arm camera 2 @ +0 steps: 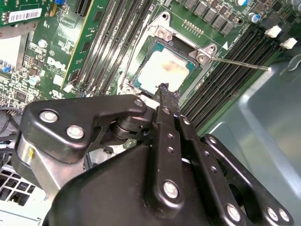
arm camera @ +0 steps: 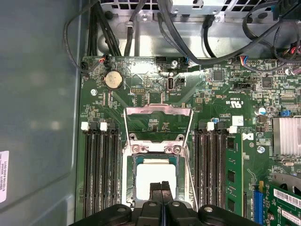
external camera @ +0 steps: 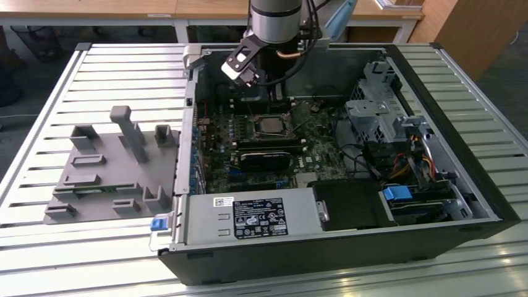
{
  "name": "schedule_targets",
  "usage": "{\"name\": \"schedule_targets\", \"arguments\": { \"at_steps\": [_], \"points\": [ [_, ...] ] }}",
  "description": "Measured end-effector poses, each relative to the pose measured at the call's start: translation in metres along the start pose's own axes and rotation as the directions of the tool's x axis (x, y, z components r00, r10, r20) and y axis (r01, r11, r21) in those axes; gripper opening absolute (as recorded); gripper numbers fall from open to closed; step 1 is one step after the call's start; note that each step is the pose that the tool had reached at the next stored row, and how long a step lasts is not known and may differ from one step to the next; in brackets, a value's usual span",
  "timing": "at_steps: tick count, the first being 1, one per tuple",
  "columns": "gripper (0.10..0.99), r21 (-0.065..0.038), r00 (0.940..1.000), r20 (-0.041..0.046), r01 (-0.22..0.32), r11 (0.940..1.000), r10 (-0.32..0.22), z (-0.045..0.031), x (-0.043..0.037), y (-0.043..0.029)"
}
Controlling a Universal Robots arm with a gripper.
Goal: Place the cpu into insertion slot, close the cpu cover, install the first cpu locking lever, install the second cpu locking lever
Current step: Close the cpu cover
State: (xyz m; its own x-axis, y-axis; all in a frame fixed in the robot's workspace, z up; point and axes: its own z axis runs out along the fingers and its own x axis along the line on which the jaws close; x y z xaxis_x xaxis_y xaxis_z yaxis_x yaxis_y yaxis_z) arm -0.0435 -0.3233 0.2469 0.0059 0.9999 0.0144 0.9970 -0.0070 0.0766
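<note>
I have the arm [external camera: 276,18] reaching down into the open case [external camera: 462,154] from its far side in the exterior view. The gripper [arm camera: 161,186] has its two fingers pressed together with nothing between them, and the same shows in the second wrist view [arm camera 2: 163,90]. The cpu [arm camera: 153,175] lies flat in the slot [arm camera: 133,162], pale face up, and in both wrist views the fingertips sit over its edge [arm camera 2: 160,70]. I cannot tell whether they touch it. The cover [arm camera: 157,113] stands swung open off the slot, hinged at the side away from the gripper, so I see bare green board through its window. A thin lever [arm camera 2: 240,63] sticks out from one corner of the slot, angled across the memory slots [arm camera: 101,169] and not latched down. In the exterior view the slot lies mid-board, just below the arm. The grey power box [external camera: 247,216] sits at the case's near edge, and a grey fixture [external camera: 107,167] rests on the table [external camera: 49,111] on the exterior view's left.
</note>
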Motion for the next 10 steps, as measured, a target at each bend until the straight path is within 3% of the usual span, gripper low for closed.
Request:
{"name": "schedule_targets", "arguments": {
  "at_steps": [10],
  "points": [
    [0.106, 0.0, 1.0, 0.0, 0.0, 1.0, 0.0, -0.0135, 0.0002, 0.001]
  ]
}}
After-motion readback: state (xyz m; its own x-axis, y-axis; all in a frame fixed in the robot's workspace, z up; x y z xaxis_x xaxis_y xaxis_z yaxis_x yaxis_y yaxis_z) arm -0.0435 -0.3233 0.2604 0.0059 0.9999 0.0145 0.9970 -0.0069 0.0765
